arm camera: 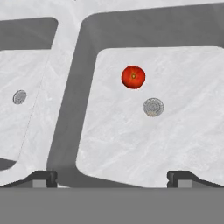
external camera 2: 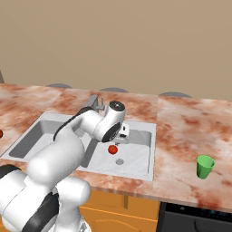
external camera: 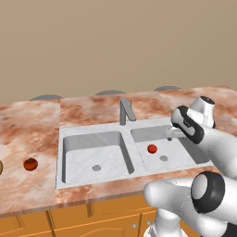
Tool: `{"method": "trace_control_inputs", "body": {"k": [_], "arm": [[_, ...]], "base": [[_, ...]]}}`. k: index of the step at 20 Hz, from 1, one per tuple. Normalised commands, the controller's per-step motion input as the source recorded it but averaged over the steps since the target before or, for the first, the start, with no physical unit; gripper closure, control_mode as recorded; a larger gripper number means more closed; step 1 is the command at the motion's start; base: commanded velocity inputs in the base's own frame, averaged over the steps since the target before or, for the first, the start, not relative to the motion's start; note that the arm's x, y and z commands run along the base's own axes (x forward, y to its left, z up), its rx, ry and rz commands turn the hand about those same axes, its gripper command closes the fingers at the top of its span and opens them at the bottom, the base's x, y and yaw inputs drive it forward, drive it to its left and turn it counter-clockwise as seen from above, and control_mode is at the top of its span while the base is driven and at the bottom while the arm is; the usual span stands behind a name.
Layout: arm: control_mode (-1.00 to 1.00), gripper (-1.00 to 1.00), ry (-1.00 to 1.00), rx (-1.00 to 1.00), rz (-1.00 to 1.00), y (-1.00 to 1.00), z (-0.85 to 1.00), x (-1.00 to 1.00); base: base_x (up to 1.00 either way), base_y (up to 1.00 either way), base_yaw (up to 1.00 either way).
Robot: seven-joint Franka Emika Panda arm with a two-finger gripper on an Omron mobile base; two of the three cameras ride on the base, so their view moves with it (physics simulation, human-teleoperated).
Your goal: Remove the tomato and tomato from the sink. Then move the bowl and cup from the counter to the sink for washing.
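Note:
A bright red tomato (external camera: 152, 148) (external camera 2: 113, 149) (arm camera: 133, 77) lies in the right basin of the pale grey sink (external camera: 92, 130), just beside the round drain (arm camera: 153, 106). The darker tomato (external camera: 30, 164) rests on the counter (external camera: 28, 125) left of the sink. At the left edge of the left base view, a tan sliver of the bowl (external camera: 1, 167) peeks in. The green cup (external camera 2: 205, 166) stands upright on the counter right of the sink. My gripper (external camera: 170, 135) (external camera 2: 120, 138) (arm camera: 112, 177) hangs open above the right basin, pointing down, nothing between its fingers.
The grey angular faucet (external camera: 125, 111) rises behind the divider between the basins, close to my forearm. The left basin (external camera: 95, 155) holds nothing but its drain. Orange cabinets (external camera: 92, 217) run under the counter, and a dark appliance top (external camera 2: 199, 215) sits at the lower right.

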Motion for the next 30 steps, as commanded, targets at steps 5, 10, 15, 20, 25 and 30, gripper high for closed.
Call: {"method": "trace_control_inputs", "body": {"k": [5,10,15,20,25,30], "arm": [[-1.0,-1.0,0.02,0.0,0.0,0.0,-0.19,0.32],[-1.0,-1.0,-0.02,0.0,0.0,0.0,-0.19,0.24],[-1.0,-1.0,-0.09,0.0,0.0,0.06,-0.21,0.21],[-1.0,-1.0,-0.05,0.0,0.0,0.03,-0.21,0.24],[-1.0,-1.0,-0.01,0.0,0.0,0.01,-0.19,0.28],[-1.0,-1.0,0.01,0.0,0.0,-0.02,-0.19,0.34]], "base": [[0.0,0.0,0.0],[0.0,0.0,0.0],[0.0,0.0,0.0],[0.0,0.0,0.0],[0.0,0.0,0.0],[0.0,0.0,0.0]]}}
